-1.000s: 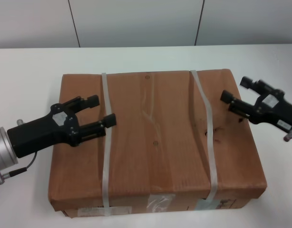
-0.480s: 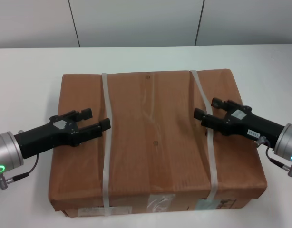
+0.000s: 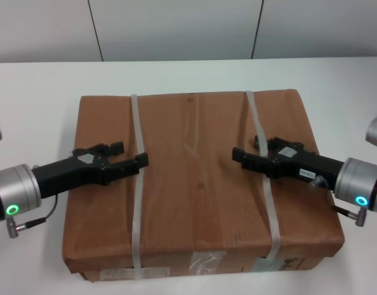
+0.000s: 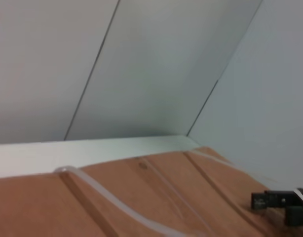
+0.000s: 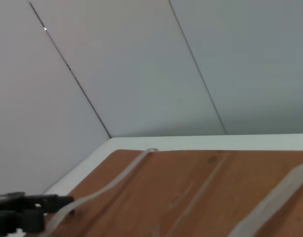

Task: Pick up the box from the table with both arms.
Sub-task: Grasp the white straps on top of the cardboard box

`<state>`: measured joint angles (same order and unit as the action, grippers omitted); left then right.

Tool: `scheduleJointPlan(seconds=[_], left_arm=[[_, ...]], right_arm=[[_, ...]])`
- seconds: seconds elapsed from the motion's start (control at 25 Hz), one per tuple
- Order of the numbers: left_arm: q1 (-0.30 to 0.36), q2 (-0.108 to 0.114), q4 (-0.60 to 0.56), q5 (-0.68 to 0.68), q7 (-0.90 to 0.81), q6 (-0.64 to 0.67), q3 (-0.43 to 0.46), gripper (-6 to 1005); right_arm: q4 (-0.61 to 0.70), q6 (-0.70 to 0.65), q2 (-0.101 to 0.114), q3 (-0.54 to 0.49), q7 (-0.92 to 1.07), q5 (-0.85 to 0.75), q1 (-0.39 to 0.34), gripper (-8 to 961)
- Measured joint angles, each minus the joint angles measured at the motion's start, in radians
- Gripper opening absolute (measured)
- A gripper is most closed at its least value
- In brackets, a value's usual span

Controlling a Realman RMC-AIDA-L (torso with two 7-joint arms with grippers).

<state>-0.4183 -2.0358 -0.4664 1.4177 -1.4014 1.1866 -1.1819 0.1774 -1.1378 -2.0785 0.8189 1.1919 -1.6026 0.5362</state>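
Note:
The box (image 3: 198,178) is a large flat brown-paper parcel lying on the white table (image 3: 35,92). Two whitish straps cross it, a left strap (image 3: 137,196) and a right strap (image 3: 269,203), and white labels (image 3: 207,261) are on its near side. My left gripper (image 3: 128,155) is open just above the box top, its fingertips at the left strap. My right gripper (image 3: 245,149) is open just above the top, its fingers reaching across the right strap. The left wrist view shows the box top (image 4: 141,197) and the right gripper (image 4: 282,203) far off. The right wrist view shows the box top (image 5: 191,192) and the left gripper (image 5: 28,210).
A grey panelled wall (image 3: 176,27) with dark seams stands behind the table's far edge. White tabletop shows on the left, the right (image 3: 354,92) and behind the box. The box's near side lies close to the bottom of the head view.
Both grippers have moved inward over the box top. The right one came in from the box's right edge across the right strap. The left one shifted slightly right toward the left strap.

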Motion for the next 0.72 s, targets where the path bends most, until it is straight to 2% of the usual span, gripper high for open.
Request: scheduleJointPlan(seconds=[0.72], left_arm=[[-0.128,0.001,0.052,0.177,-0.189,-0.015,-0.019,829]], right_arm=[[-0.060,-0.014,0.000,0.050,-0.015,0.000,0.081,857]])
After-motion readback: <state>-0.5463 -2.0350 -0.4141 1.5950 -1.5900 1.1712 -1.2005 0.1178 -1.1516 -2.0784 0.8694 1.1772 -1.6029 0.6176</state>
